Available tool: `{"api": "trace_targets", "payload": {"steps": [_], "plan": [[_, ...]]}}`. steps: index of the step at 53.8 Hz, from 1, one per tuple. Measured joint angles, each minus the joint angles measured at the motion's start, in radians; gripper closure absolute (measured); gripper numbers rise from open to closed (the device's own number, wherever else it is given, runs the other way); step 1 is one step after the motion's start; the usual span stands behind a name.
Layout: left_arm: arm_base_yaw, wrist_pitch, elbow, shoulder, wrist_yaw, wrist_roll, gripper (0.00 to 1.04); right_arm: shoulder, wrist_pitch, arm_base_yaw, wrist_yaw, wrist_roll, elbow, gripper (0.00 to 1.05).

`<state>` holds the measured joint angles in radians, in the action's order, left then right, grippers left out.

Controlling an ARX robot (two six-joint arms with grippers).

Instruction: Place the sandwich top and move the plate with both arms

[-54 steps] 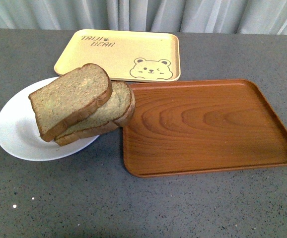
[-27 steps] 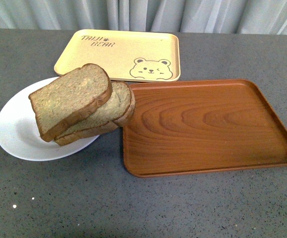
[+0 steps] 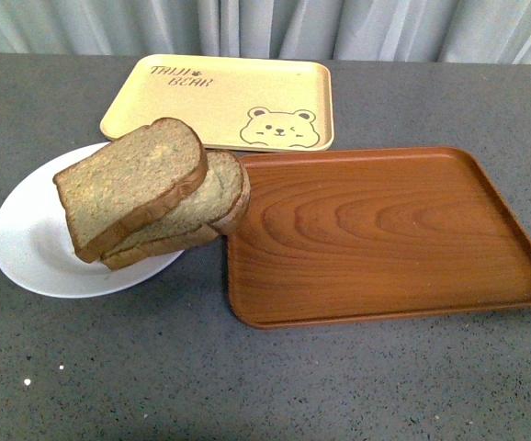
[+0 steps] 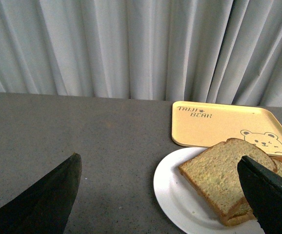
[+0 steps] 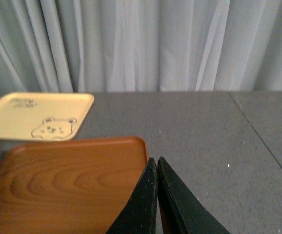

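Note:
The sandwich top (image 3: 129, 182), a thick brown wholemeal slice, lies tilted on a paler round-topped slice (image 3: 212, 200) on the white plate (image 3: 28, 243) at the table's left. The left wrist view shows the same slice (image 4: 224, 170) on the plate (image 4: 172, 187). My left gripper (image 4: 160, 187) hangs open above the table, one black finger (image 4: 48, 200) wide of the plate and the other (image 4: 270, 195) over the bread, holding nothing. My right gripper (image 5: 156, 163) is shut and empty, its tips over the brown tray's far corner. Neither arm appears in the front view.
A brown wood-grain tray (image 3: 385, 234) lies right of the plate, its far-left corner close to the bread stack. Behind them sits a beige bear tray (image 3: 220, 101). A grey curtain (image 3: 265, 28) closes off the table's far edge.

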<state>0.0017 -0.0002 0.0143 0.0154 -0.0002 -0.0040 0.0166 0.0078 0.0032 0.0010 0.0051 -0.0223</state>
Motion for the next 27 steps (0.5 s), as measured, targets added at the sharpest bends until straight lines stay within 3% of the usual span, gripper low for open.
{"api": "trace_targets", "payload": {"steps": [12,21,25,27], "plan": [[0.0,0.0,0.0,0.0,0.0,0.0,0.09,-0.01,-0.006,0.0,0.0,-0.002,0.0,1.02],[0.005,-0.023,0.006,0.014,0.02,-0.009,0.09,-0.011,-0.006,0.0,0.0,-0.002,0.0,0.74],[0.031,-0.198,0.092,0.148,0.146,-0.054,0.09,-0.011,-0.006,0.0,0.001,-0.001,0.0,0.63],[0.038,-0.202,0.119,0.235,0.182,-0.079,0.09,-0.011,-0.006,0.0,-0.001,-0.002,0.0,0.58]]}}
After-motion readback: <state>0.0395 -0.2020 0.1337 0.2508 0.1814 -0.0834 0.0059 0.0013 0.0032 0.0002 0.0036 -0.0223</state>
